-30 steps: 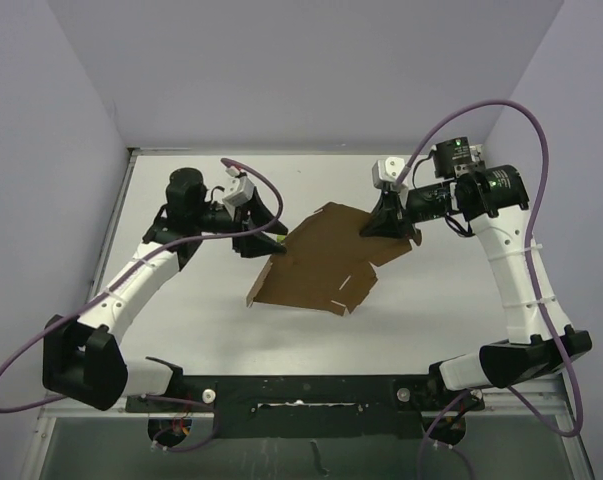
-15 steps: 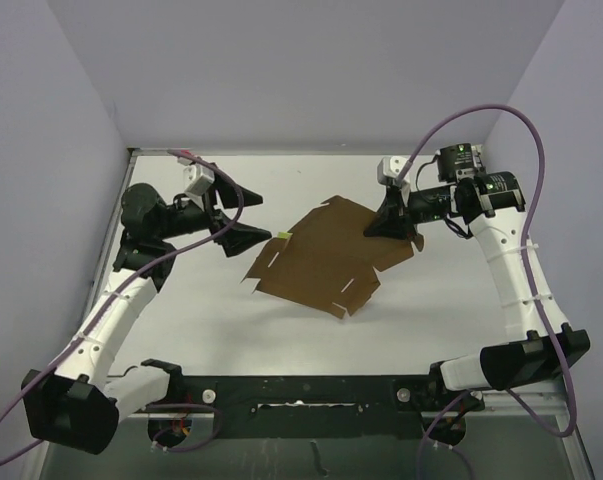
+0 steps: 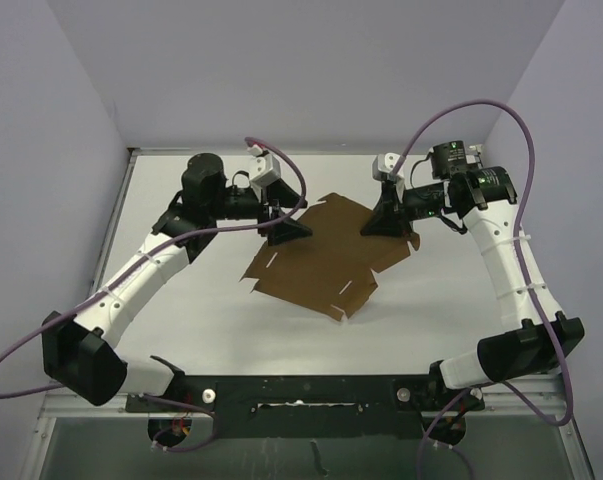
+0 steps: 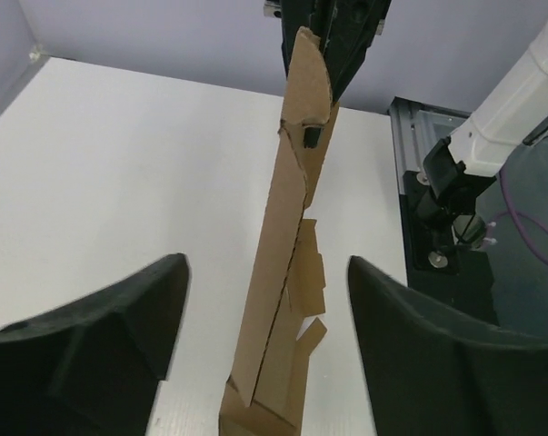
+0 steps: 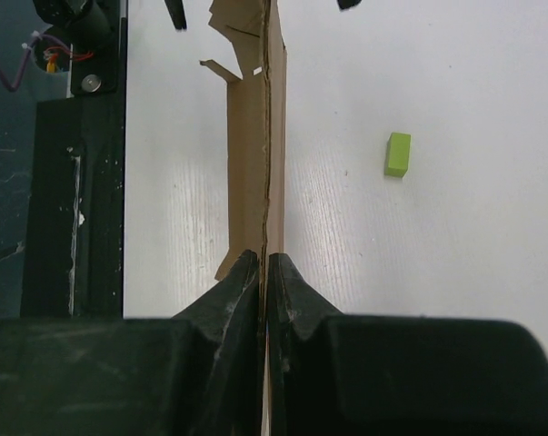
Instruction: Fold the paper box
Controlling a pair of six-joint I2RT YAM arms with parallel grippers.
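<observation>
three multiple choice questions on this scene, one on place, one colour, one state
1. The box sits: A partly between the left gripper's open fingers B far from both arms C under an arm base
2. The small block is: A red B green C blue
3. The right gripper is: A wide open B shut on the box C shut on nothing
Answers: 1 A, cardboard stands between the spread fingers in the left wrist view; 2 B, plainly green; 3 B, its fingers pinch the cardboard edge.

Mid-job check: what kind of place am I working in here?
Probably a lab test cell, not a home or a factory floor: a white tabletop, plain lavender walls boxing it in, and a black mounting rail along the near edge.
</observation>
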